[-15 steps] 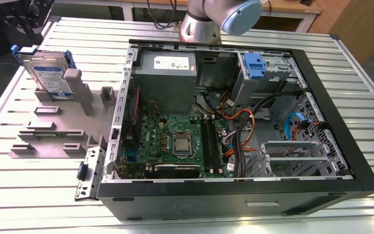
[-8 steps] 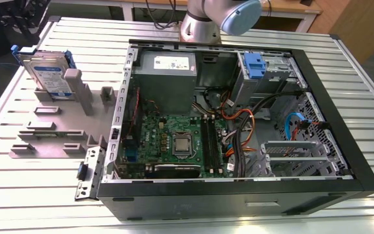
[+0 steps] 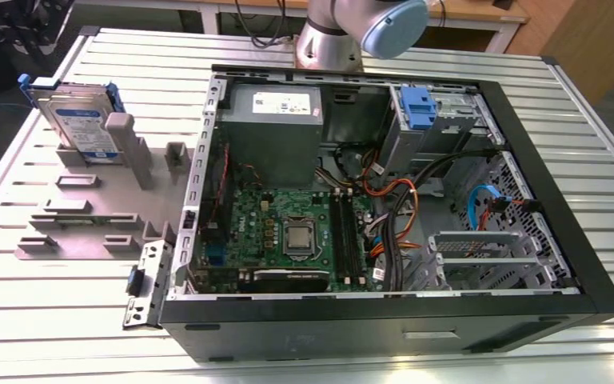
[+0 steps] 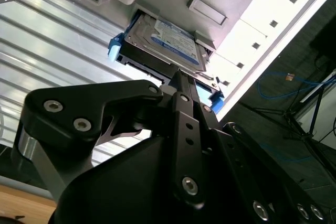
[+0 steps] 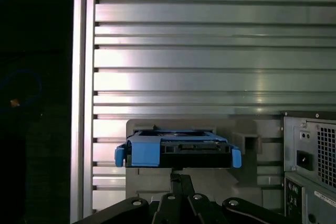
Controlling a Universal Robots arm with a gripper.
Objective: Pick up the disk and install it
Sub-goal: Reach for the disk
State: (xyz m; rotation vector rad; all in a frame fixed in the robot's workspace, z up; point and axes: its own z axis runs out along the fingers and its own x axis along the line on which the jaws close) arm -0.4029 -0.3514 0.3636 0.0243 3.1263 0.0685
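Observation:
The disk [image 3: 77,120] stands on edge in the grey slotted holder [image 3: 125,172] at the exterior view's back left: a silver drive with a white-and-blue label in a blue carrier bracket. In both wrist views my gripper's dark fingers come together at their tips and hold nothing. The gripper [image 4: 178,74] is lined up with the disk [image 4: 168,43] but stands apart from it. From the first wrist view, the disk's [image 5: 178,150] blue bracket edge shows just beyond the gripper [image 5: 176,174]. The arm [image 3: 355,32] rises at the back of the table.
An open computer case [image 3: 595,264] lies on the slatted metal table [image 3: 563,104], with motherboard [image 3: 285,232], power supply [image 3: 275,112] and cables inside. A blue caddy [image 3: 418,108] sits in the case's back right bay. The holder plate [image 3: 73,216] carries several small parts.

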